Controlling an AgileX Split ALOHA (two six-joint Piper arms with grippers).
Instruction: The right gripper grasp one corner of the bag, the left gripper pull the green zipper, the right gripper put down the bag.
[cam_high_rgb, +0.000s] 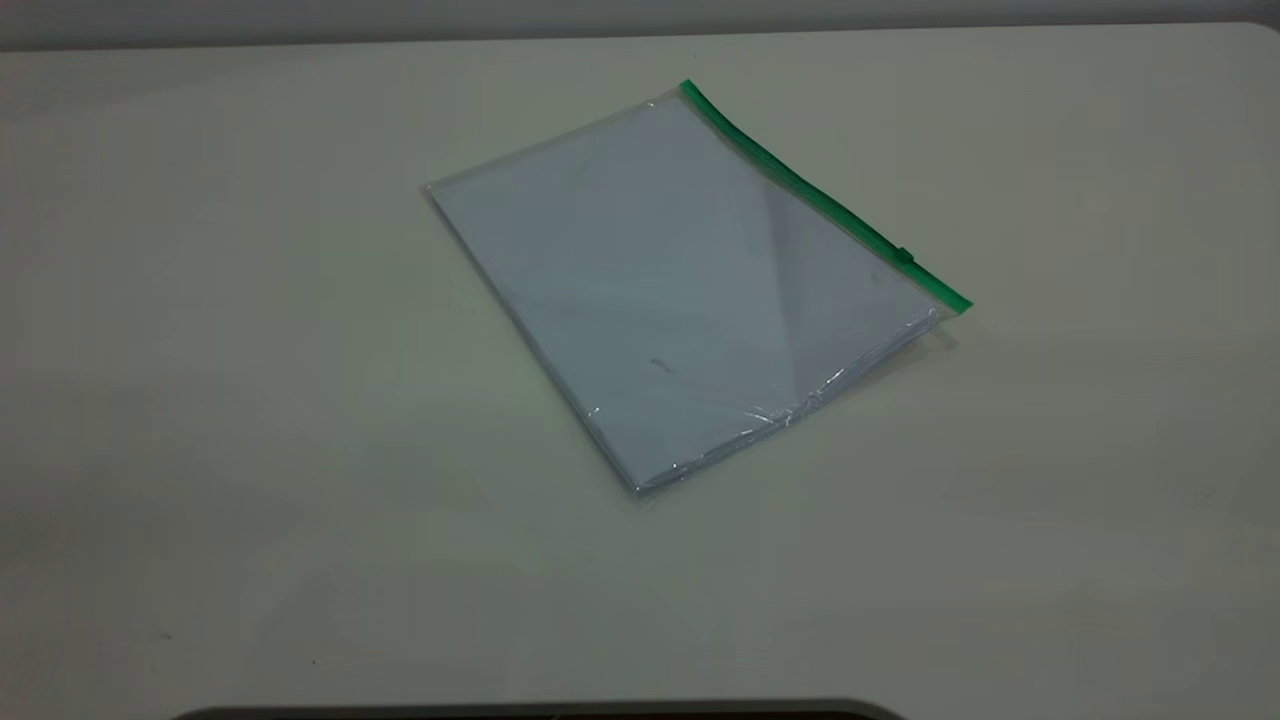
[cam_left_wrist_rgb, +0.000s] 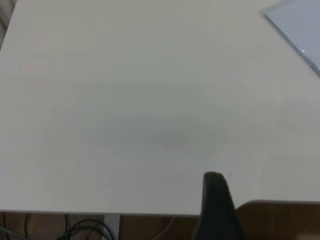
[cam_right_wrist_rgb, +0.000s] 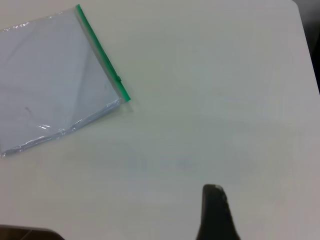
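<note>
The bag (cam_high_rgb: 680, 290) lies flat on the table, a clear pouch with white paper inside. The green zipper (cam_high_rgb: 820, 195) runs along its right long edge, with the slider tab (cam_high_rgb: 904, 255) near the strip's near end. The near corner (cam_high_rgb: 958, 303) rests on the table. Neither gripper shows in the exterior view. The right gripper (cam_right_wrist_rgb: 212, 187) appears as one black wedge with no gap, well away from the bag (cam_right_wrist_rgb: 55, 80), its zipper (cam_right_wrist_rgb: 100, 50) and its corner (cam_right_wrist_rgb: 126, 97). The left gripper (cam_left_wrist_rgb: 214, 176) is also one closed black wedge, near the table edge, far from the bag (cam_left_wrist_rgb: 300, 25).
The off-white table (cam_high_rgb: 250, 400) carries only the bag. A dark rounded shape (cam_high_rgb: 540, 712) sits at the table's near edge. The left wrist view shows the table edge with cables (cam_left_wrist_rgb: 85, 230) and a brown floor below.
</note>
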